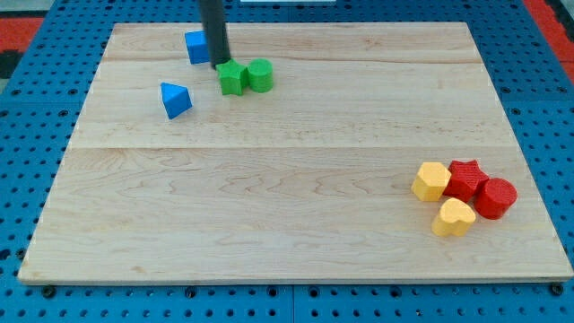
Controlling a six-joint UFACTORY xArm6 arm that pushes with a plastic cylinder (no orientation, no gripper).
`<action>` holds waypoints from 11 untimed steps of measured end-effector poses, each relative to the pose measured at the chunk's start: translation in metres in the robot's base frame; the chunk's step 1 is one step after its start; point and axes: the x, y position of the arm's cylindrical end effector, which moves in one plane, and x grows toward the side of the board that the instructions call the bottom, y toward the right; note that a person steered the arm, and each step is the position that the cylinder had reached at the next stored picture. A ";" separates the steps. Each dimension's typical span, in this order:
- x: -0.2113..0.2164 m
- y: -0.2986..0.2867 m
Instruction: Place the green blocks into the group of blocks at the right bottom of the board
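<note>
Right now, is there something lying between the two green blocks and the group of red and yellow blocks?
No. In the camera view, only bare board lies between the green blocks and the group.

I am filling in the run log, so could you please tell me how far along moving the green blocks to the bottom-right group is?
Nothing is delivered yet. The green star block and green round block sit touching near the view's top, far from the yellow and red group at the bottom right. In hand: my tip sits at the star block's upper-left edge, beside the blue square block. Left: push both greens across the board.
</note>
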 end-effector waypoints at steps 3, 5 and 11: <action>0.044 0.047; 0.020 0.016; -0.015 -0.035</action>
